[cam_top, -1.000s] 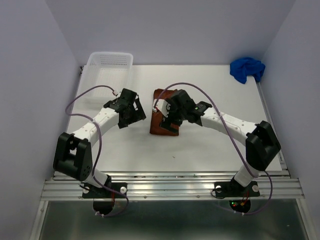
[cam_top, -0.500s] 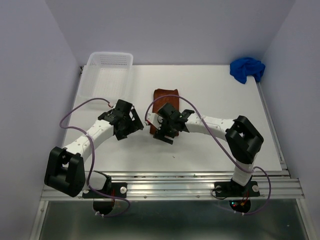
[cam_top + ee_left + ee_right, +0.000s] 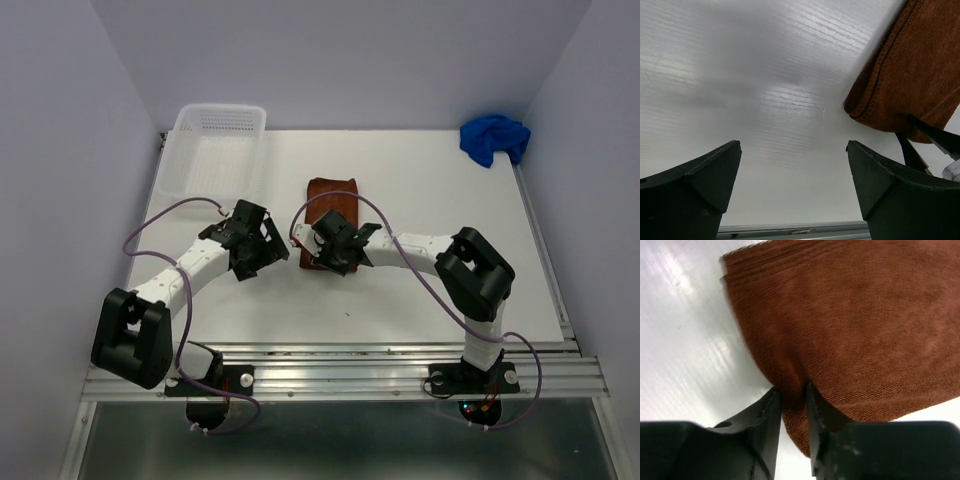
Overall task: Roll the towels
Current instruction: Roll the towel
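Note:
The rust-brown towel lies flat at the middle of the table, long side running away from me. My right gripper sits at its near edge, shut on a pinched fold of the towel; in the right wrist view the cloth bulges between the fingers. My left gripper hovers open just left of the towel's near corner, nothing between its fingers, bare table under it. The royal blue towel lies crumpled at the far right corner.
A white perforated basket stands at the far left of the white table. Purple walls close in on both sides. A metal rail runs along the near edge by the arm bases.
My right gripper has come down to the brown towel's near edge and closed on it. The left gripper has moved a little toward the table's near edge and stayed open.

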Action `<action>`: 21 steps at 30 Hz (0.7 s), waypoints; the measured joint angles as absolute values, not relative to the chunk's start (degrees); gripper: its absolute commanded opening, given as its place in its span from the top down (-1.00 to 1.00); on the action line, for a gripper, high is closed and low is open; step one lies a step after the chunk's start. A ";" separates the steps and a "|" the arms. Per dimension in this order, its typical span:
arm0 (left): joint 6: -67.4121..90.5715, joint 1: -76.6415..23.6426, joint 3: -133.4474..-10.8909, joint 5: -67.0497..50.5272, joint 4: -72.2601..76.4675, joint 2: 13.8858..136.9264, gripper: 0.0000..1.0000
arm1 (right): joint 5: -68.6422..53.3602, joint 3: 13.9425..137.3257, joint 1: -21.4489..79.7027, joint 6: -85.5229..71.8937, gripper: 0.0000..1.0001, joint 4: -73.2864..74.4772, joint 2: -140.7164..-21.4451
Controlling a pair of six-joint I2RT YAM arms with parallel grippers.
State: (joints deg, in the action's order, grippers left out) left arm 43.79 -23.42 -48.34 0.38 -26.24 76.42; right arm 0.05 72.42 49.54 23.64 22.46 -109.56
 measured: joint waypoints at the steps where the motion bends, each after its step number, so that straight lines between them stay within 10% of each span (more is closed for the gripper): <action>1: 43.77 -23.42 -48.34 0.38 -26.17 76.44 -0.98 | 0.58 72.27 49.54 23.33 0.69 21.91 -109.56; 21: 42.00 -23.42 -48.34 -1.93 -24.47 77.23 -0.98 | 2.59 71.50 49.50 20.99 0.87 20.05 -107.53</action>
